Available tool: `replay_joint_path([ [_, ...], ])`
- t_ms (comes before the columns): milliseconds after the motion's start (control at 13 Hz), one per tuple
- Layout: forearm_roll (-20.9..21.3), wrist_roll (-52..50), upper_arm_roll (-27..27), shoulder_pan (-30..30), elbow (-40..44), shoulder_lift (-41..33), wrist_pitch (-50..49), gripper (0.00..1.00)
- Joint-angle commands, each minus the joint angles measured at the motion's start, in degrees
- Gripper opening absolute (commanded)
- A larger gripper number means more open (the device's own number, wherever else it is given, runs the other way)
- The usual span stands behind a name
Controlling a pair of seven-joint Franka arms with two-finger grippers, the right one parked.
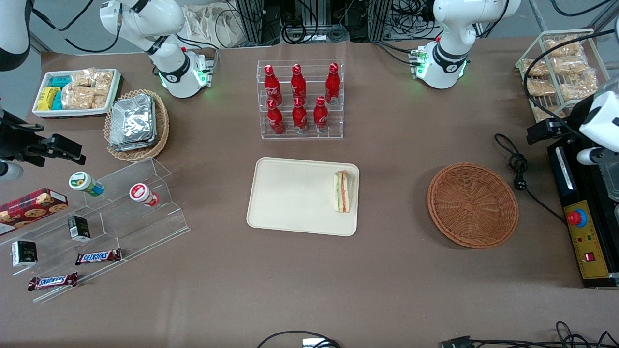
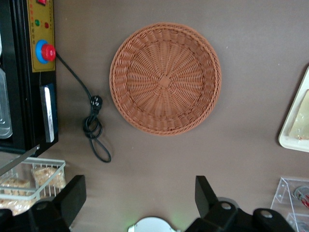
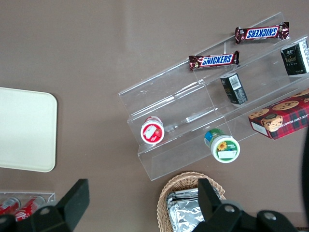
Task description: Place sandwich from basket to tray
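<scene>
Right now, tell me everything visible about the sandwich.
The sandwich is a small wedge of pale bread showing green, orange-red and white filling along its edge. It lies on the cream tray, close to the rim nearest the empty basket. Nothing else touches it; the open end effector is above the table near the basket.

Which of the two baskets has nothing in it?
The reddish-brown basket beside the tray holds nothing; the tan basket carries foil packs. The open gripper hovers beside the reddish-brown one.
</scene>
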Motion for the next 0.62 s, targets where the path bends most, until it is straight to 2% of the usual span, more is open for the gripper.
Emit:
replay_joint_path([
  [0, -0.95, 0.48, 0.45, -0.71, -4.35, -3.60, 3.19, 1.00],
  [538, -0.87, 0.57, 0.45, -0.71, -2.40, -2.54, 3.02, 1.00],
])
